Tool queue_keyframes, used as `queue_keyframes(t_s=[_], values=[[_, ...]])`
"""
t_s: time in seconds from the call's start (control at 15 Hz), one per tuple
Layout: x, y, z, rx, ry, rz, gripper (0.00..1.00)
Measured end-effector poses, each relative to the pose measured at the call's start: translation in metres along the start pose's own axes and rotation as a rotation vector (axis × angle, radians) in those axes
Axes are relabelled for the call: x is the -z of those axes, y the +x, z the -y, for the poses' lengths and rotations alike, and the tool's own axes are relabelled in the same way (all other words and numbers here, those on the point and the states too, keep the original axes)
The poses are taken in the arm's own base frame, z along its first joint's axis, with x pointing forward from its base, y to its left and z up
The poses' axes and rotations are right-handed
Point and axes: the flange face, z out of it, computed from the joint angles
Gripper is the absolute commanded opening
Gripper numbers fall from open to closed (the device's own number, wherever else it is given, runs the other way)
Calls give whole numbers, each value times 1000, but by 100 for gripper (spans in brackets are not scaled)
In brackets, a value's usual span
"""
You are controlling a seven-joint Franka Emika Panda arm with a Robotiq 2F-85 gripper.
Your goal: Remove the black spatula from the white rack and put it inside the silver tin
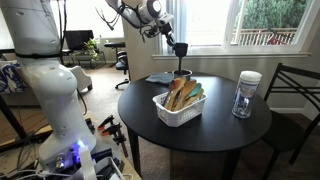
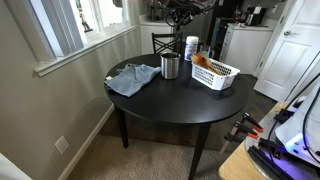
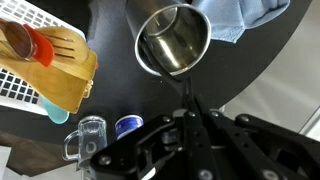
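Note:
My gripper (image 1: 179,49) is high above the far side of the round black table (image 1: 225,125) and is shut on the black spatula (image 1: 181,62), which hangs straight down toward the silver tin (image 1: 183,73). In the wrist view the thin handle (image 3: 187,92) runs from my jaws (image 3: 191,108) past the near rim into the open tin (image 3: 175,40). The spatula's lower end is hard to make out. The white rack (image 1: 172,112) stands in front of the tin and holds brown wooden utensils (image 3: 65,65) and a teal one (image 3: 55,108). Both exterior views show the tin (image 2: 170,67) and the rack (image 2: 215,74).
A blue cloth (image 2: 133,78) lies beside the tin. A clear mug and a canister with a white lid (image 1: 245,95) stand near the table edge. A dark chair (image 1: 290,90) is pushed up to the table. A window sill (image 2: 80,50) runs along the wall.

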Motion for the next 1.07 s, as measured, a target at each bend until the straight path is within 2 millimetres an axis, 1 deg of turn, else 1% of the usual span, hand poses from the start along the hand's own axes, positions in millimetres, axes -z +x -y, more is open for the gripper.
queue_keyframes(t_s=[0.07, 0.13, 0.2, 0.33, 0.87, 0.93, 1.07], values=[[-3, 0, -2, -3, -2, 3, 1], [-5, 0, -5, -6, -3, 5, 27], [-7, 0, -6, -9, -5, 6, 29], [-10, -1, -9, -18, -12, 8, 40], [-14, -4, -13, -18, -22, 13, 92], [-14, -4, -13, -18, -22, 13, 98], [-14, -4, -13, -18, -22, 13, 100]])
